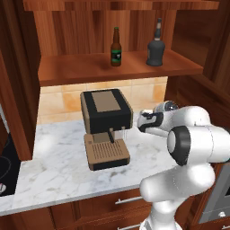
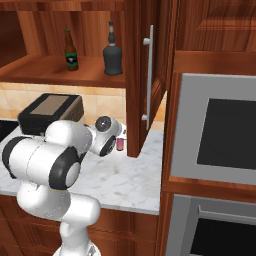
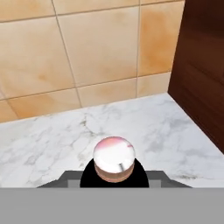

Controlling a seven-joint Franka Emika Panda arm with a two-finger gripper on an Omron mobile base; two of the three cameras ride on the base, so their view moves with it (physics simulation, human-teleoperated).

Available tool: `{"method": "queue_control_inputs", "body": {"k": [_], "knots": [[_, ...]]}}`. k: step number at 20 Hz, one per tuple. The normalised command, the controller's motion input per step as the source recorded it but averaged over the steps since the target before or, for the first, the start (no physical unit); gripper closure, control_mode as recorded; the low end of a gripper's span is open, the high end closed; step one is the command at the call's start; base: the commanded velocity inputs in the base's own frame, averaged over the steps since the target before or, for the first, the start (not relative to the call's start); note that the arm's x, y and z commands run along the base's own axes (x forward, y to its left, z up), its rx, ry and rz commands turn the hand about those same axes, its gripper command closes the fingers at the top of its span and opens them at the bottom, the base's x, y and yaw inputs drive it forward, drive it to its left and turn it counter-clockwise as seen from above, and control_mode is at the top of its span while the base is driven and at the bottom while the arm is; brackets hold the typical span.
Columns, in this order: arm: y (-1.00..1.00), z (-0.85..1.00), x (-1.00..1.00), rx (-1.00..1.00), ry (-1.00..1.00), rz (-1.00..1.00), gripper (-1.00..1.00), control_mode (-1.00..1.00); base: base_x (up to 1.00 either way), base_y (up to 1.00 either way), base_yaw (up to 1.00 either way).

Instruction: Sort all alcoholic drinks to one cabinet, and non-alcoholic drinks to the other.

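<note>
Short purple can with tan band and silver top (image 3: 113, 158) at 6 o'clock in hand view, gripper (image 2: 119, 143) apparently clamping it; light, rigid, slippery, so grip mid-body.

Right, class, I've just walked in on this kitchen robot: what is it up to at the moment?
It is sorting drinks. A brown beer bottle and a squat dark grey bottle already stand on the open cabinet shelf. The white arm is folded low over the marble counter beside the coffee machine, its gripper apparently holding a small purple can; the grip itself is hidden.
</note>
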Motion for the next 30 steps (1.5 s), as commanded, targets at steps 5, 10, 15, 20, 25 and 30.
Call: {"method": "queue_control_inputs", "body": {"k": [5,10,15,20,25,30], "knots": [[0.00,0.99,-0.67,0.00,-0.07,0.00,1.00,-1.00,0.00,0.00,0.00],[0.00,0.88,-0.78,0.00,0.00,0.00,1.00,-1.00,0.00,0.00,0.00],[0.06,0.92,-0.66,0.00,0.01,0.00,1.00,-1.00,0.00,0.00,0.00],[0.01,0.52,-0.79,0.00,0.07,0.00,1.00,-1.00,0.00,0.00,0.00],[0.22,0.27,-0.86,0.00,0.08,0.00,1.00,-1.00,0.00,0.00,0.00],[0.48,0.26,-0.78,0.00,0.06,0.00,1.00,-1.00,0.00,0.00,0.00]]}}
